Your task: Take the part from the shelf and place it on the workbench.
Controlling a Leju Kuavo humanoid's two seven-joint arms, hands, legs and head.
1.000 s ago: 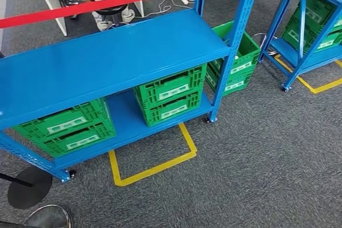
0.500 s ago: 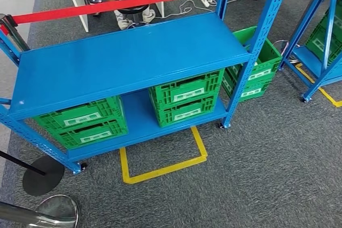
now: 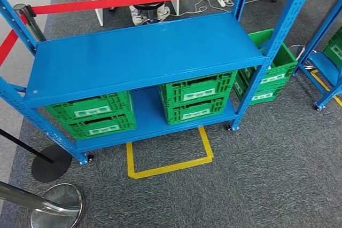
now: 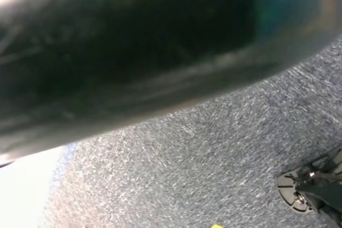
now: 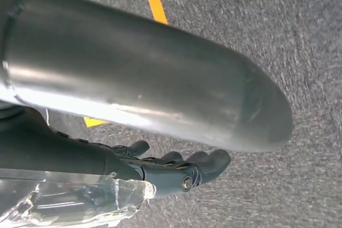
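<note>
At the shelf: approach step, and I cannot tell where the part is; green crates sit below.
Right hand: fingers stretched, clear film beside them — grip unclear.
Next: square up, then reach.

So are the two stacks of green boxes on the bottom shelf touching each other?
Apart. The head view shows the left green stack and the middle green stack with a wide stretch of bare blue bottom shelf between them.

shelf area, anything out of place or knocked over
Nothing is spilled or knocked over. One stack of green crates sits on the carpet behind the blue shelf instead of on its lower level, where the other two stacks stand squarely.
</note>
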